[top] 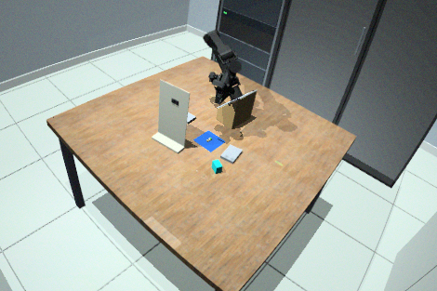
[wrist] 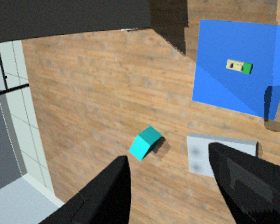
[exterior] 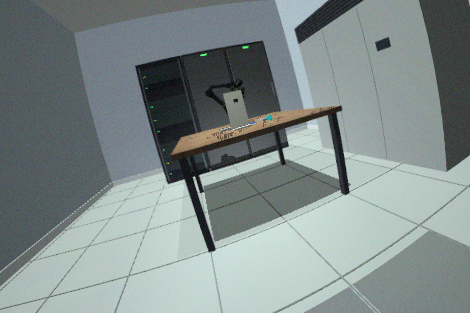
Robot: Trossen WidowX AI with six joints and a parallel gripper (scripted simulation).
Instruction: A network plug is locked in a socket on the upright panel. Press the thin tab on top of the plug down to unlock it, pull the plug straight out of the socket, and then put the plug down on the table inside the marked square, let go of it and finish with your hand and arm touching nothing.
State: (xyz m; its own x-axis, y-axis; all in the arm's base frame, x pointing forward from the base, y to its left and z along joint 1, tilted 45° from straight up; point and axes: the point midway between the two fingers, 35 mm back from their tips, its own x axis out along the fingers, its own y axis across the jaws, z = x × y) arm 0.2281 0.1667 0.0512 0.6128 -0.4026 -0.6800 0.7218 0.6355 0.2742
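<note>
The plug (top: pixel 209 139) (wrist: pixel 239 66), cream with a green end, lies on the blue marked square (top: pixel 202 141) (wrist: pixel 212 90), inside its edges. My gripper (top: pixel 218 100) (wrist: pixel 168 157) is open with nothing between its fingers. It hangs above the table, back from the square and apart from the plug. The pale upright panel (top: pixel 172 125) (exterior: pixel 237 113) stands beside the square, and its dark socket (top: pixel 175 101) (exterior: pixel 235 100) shows no plug from this side. In the exterior view the panel partly hides the arm.
An upright board (top: pixel 244 112) stands close beside the arm. A cyan block (top: pixel 217 166) (exterior: pixel 269 117) (wrist: pixel 146 142) and a flat grey box (top: pixel 231 153) (wrist: pixel 198 156) lie near the square. Another flat grey piece (top: pixel 191 118) lies behind the panel.
</note>
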